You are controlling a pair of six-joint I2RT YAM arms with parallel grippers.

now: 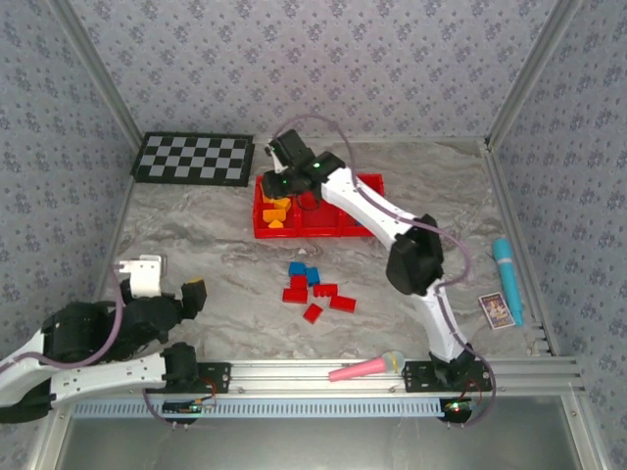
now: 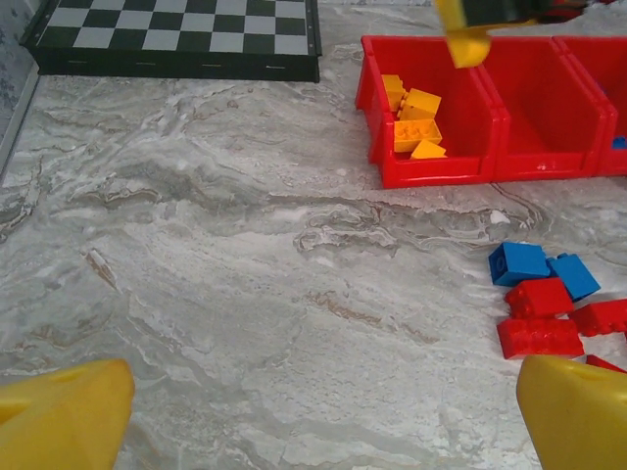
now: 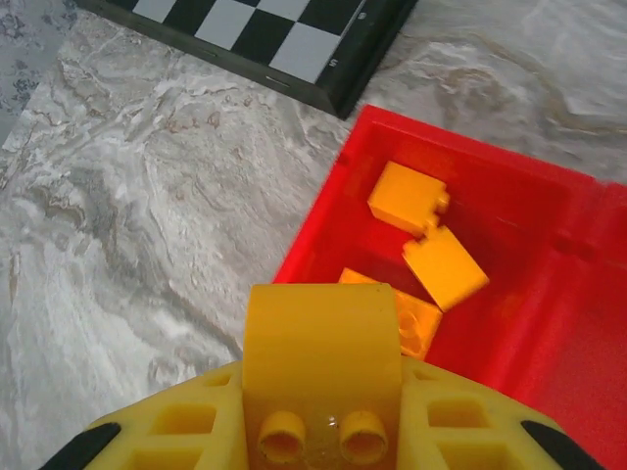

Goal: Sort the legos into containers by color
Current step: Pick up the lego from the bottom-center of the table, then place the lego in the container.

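Above left compartment: right gripper (image 1: 282,176) hangs over the tray (image 1: 323,232), on the side of its left compartment (image 2: 431,174).
Right gripper grip: clamped tight on one yellow brick (image 3: 321,348), studs toward the wrist camera, brick clear of the walls.
Left gripper: (image 1: 168,284) spread wide, holding nothing, high over the near-left of the surface (image 1: 196,225).
In the compartment: several yellow bricks (image 2: 416,122), bunched toward its left wall and front.
Loose: red and blue bricks (image 1: 312,286) clustered mid-surface, well apart from the tray.
Step, my read: drop the held brick in with the other yellows.
Aim: wrist view lines the brick up close to the left wall, and I cannot tell the exact offset. Nudge inward toward the bare red floor right of the pile before releasing.
Height: go low first. A drop from here could bounce off the piled bricks.
Release: open fully, then lift straight up so the fingers don't drag the brick out.
Risk: letting go too near the rim could put it on the surface toward the checkerboard (image 3: 274,39).
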